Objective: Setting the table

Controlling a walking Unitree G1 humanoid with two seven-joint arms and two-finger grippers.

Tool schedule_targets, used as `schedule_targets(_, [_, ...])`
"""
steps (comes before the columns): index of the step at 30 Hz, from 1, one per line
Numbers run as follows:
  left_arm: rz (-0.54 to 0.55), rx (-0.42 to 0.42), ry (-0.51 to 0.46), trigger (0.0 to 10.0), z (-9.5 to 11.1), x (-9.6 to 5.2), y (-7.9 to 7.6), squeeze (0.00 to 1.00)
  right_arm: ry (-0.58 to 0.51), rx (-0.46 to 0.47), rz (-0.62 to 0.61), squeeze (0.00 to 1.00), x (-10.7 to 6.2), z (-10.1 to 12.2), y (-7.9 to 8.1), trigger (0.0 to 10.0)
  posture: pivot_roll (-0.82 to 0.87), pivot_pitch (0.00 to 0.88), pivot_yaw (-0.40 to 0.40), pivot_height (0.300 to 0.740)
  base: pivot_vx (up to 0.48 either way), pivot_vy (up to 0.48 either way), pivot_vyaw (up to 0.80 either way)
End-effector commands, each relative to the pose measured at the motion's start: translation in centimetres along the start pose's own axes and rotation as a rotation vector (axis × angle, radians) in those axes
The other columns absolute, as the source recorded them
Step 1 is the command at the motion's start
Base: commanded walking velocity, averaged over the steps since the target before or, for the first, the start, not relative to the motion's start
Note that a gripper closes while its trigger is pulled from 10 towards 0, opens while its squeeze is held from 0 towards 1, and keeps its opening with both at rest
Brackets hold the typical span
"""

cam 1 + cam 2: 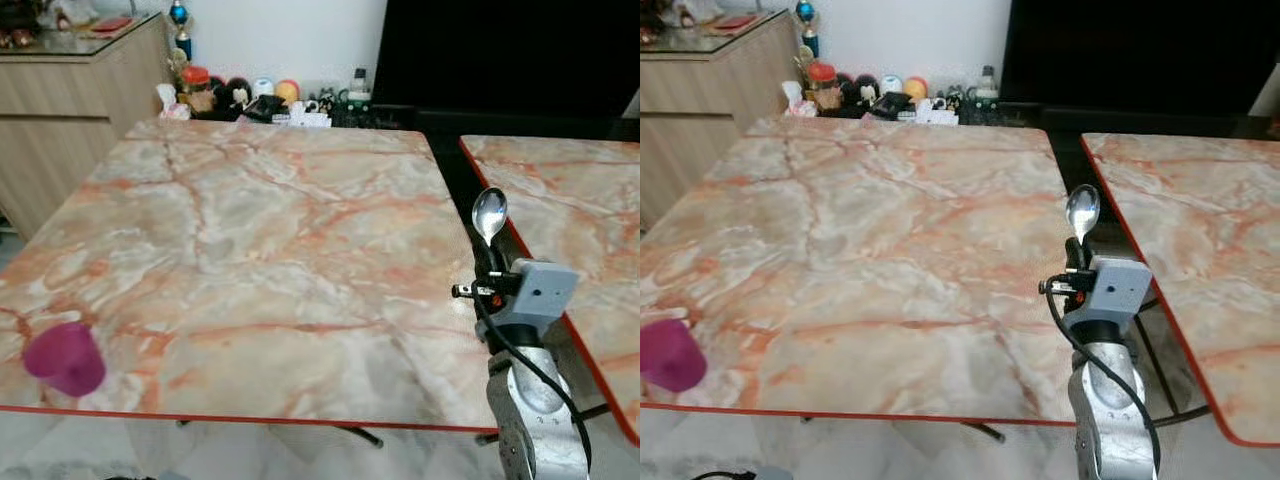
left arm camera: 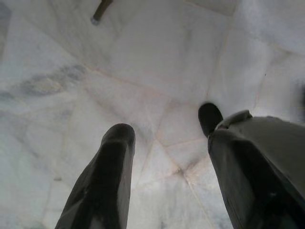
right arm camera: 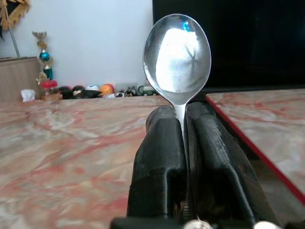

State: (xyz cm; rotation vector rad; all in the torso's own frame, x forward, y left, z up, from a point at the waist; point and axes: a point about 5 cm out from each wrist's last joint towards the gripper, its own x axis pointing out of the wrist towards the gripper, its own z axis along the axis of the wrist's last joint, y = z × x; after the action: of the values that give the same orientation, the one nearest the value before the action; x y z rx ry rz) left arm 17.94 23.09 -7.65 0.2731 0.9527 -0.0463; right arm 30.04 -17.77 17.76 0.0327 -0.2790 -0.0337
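While the right gripper (image 3: 183,119) is clamped on its thin handle, the spoon (image 1: 489,214) is held upright off the near right edge of the marble table (image 1: 250,240); stiff, light, probably slippery, it is best pinched mid-handle.

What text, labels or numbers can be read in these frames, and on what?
None can be read.
Spoon, clamped in the right gripper: plain metal, no marking.
Purple cup: no print visible.
Marble table: veining only.
Jars and bottles along the wall: any labels are too small and blurred to read.
Left gripper, over the floor: plain black fingers, no marks.
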Motion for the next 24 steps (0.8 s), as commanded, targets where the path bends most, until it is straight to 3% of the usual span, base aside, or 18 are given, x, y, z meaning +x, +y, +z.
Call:
schedule_targets(1, [-0.020, 0.005, 0.018, 10.0, -0.45, -0.03, -0.57, 0.00, -0.004, -0.006, -0.023, 0.00, -0.06, 0.13, -0.59, 10.0, -0.07, 0.074, -0.003, 0.740, 0.000, -0.431, 0.00])
schedule_targets(24, [-0.022, 0.000, 0.015, 10.0, -0.45, -0.02, -0.81, 0.00, -0.007, -0.036, -0.039, 0.00, 0.19, 0.41, -1.18, 10.0, -0.08, 0.115, -0.005, 0.740, 0.000, -0.431, 0.00])
